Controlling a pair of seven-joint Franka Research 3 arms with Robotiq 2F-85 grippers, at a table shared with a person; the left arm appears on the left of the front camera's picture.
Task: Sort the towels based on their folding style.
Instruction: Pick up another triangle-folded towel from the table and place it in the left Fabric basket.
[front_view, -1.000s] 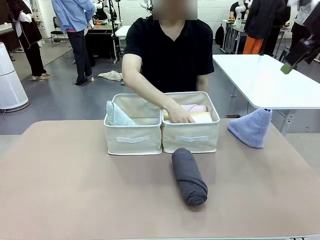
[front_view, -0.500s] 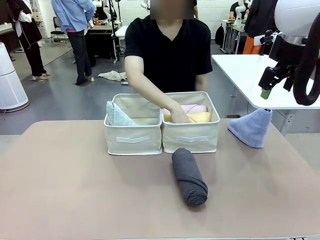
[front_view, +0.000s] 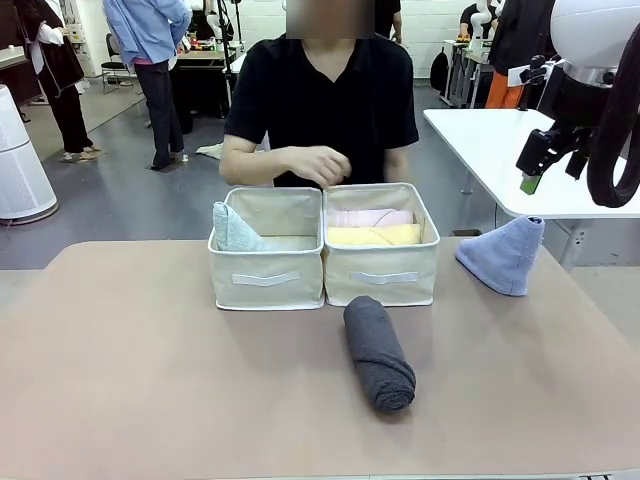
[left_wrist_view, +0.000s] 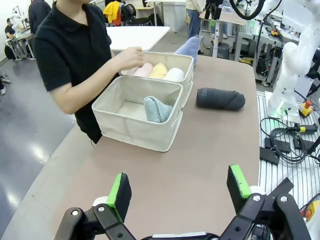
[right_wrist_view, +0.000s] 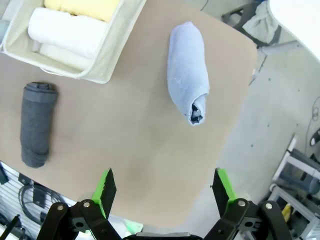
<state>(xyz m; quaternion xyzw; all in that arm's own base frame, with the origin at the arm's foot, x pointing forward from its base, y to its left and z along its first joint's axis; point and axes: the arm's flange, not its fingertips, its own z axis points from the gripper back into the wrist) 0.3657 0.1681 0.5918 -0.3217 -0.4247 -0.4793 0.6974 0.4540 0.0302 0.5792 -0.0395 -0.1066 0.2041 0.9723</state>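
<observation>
My right gripper (right_wrist_view: 164, 187) and left gripper (left_wrist_view: 178, 186) are wide open and hold nothing. The roll bin (front_view: 382, 278) has the pink roll (front_view: 370, 217), yellow roll (front_view: 372, 236) and white roll (left_wrist_view: 174, 74) in it. The pale cone (front_view: 235, 230) sits in the other bin (front_view: 266, 282) just left of it. I think two are left: the dark grey roll (front_view: 378, 352) in front of the roll bin and the blue cone (right_wrist_view: 186, 70) to its right.

Front cam level, wrists high, bins (front_view: 265, 280) shared

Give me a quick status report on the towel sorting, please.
Left gripper open, empty. Right gripper open, high over blue cone towel. Cone and dark grey roll on table, outside bins. Person's hand above bins.
</observation>
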